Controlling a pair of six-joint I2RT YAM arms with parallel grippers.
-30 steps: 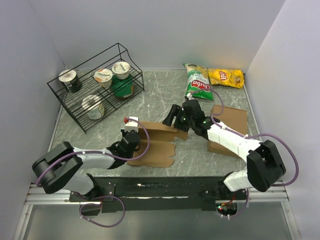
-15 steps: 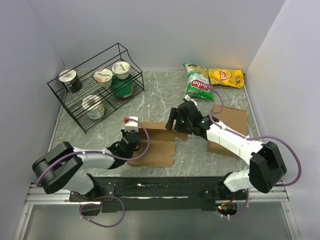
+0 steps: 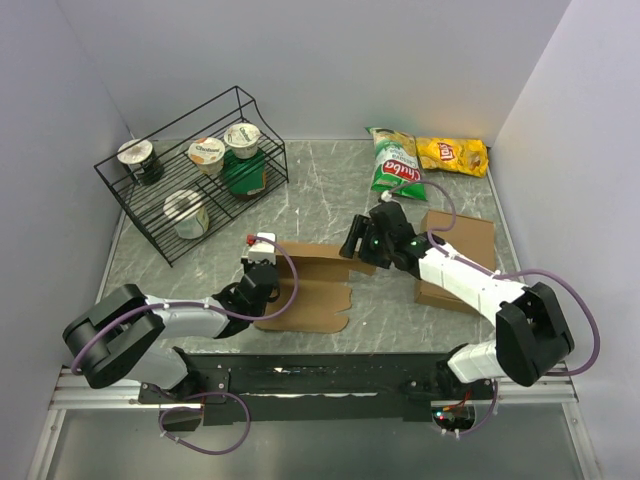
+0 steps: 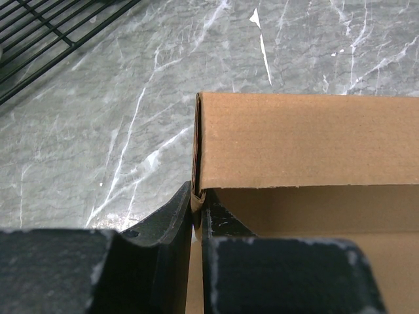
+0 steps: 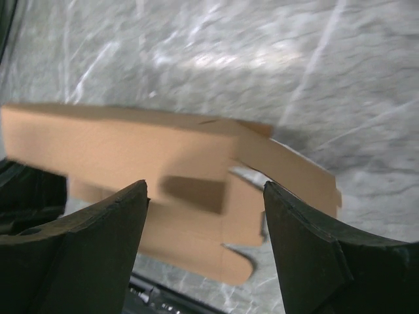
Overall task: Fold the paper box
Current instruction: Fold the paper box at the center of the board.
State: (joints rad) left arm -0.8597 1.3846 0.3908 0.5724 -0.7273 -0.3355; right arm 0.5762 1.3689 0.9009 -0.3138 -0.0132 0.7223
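Two claws on job: left claw (image 4: 197, 199) pinches raised wall's left corner of paper box (image 3: 315, 300), which lies by tabletop's (image 3: 330, 190) near edge, midway along. Right claw (image 5: 205, 196) gapes empty above box's right end. We judge best: lower squarely over loose flap, fold along crease.

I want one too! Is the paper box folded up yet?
Only partly folded: the paper box lies mostly flat, but one panel stands up, its corner pinched in the left gripper.

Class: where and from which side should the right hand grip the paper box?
Likely the upright far wall of the paper box, at its right end, from above, a finger each side: it stands thin, and the left hand pinches its left end.
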